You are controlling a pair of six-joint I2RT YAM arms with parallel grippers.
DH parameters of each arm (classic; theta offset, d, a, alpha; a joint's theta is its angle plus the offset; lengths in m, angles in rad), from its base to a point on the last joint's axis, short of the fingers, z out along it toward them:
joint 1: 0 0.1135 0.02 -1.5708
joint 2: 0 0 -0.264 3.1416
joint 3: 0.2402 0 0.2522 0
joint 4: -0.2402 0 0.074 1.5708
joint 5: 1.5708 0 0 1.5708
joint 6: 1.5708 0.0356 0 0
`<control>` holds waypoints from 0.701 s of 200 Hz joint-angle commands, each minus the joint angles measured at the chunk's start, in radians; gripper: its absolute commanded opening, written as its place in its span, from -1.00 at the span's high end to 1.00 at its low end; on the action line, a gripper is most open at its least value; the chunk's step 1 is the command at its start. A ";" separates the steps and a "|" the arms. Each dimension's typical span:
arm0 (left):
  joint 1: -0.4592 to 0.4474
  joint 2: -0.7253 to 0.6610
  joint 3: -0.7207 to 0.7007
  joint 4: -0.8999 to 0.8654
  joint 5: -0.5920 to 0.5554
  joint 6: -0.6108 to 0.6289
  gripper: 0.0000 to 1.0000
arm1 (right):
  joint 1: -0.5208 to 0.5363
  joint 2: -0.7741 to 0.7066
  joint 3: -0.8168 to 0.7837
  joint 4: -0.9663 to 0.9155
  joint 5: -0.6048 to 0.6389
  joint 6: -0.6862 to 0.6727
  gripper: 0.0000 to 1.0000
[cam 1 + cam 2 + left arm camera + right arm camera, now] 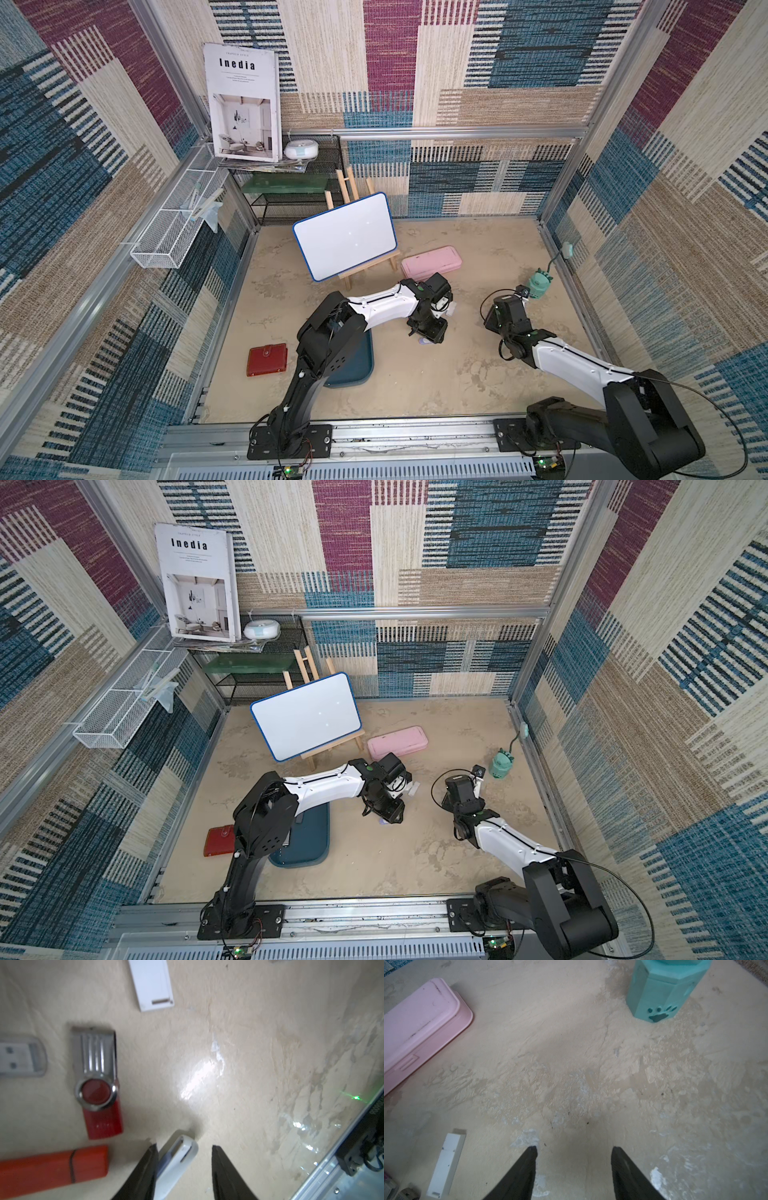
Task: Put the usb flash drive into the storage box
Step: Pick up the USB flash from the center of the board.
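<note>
Top views: left gripper [429, 332] points down at a tilt at mid-table, a pale sliver of the usb flash drive [424, 341] showing just under it; storage box [359, 365] sits apart toward the arm's base, bare table between, and most of it lies hidden under the left arm's own elbow. The strip of box floor that shows in both top views is bare; the rest I cannot see. Red wallet [267, 359] shut, just beside the box. Pink case [432, 262] shut, contents unknown. Wire basket [166, 241] on the side wall holds a few pale items, too small to name. Left wrist view: jaws spread, the drive lying between them, seemingly on the table, touching one finger [145, 1167] with a clear gap to the other, so not pinched. Red swivel drive [97, 1084] and orange drive [52, 1167] lie near on the touching side. Likely trouble: closing from this offset may shove or twist the drive rather than trap it, and it sits skewed to the jaws, so a corner grip could slip on the lift; a sideways sweep could knock the neighbours. With the box under the elbow, the arm must fold back tightly, and a release short of the rim would miss. Right wrist view: right gripper [574, 1148] spread over bare table, nothing between the jaws; teal paw-print pot [662, 995] ahead, its mouth out of frame; white drive [446, 1163] off to one side
</note>
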 commanded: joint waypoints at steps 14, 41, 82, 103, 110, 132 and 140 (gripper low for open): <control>0.002 -0.029 -0.084 -0.012 -0.039 -0.019 0.01 | 0.000 0.009 0.011 0.007 -0.008 -0.009 -0.25; -0.004 -0.054 -0.130 -0.005 -0.058 -0.022 0.00 | -0.001 0.013 0.014 0.004 -0.010 -0.009 -0.26; -0.059 -0.064 -0.137 -0.065 -0.213 -0.028 0.08 | 0.000 0.017 0.016 0.003 -0.011 -0.010 -0.27; -0.093 -0.063 -0.134 -0.093 -0.285 -0.036 0.13 | 0.000 0.020 0.016 0.005 -0.014 -0.011 -0.27; -0.102 -0.062 -0.136 -0.097 -0.304 -0.037 0.15 | 0.000 0.022 0.018 0.005 -0.014 -0.010 -0.27; -0.127 -0.042 -0.134 -0.117 -0.361 -0.042 0.23 | 0.000 0.029 0.023 -0.002 -0.017 -0.012 -0.27; -0.130 -0.031 -0.133 -0.120 -0.361 -0.042 0.25 | 0.000 0.031 0.025 -0.005 -0.019 -0.013 -0.27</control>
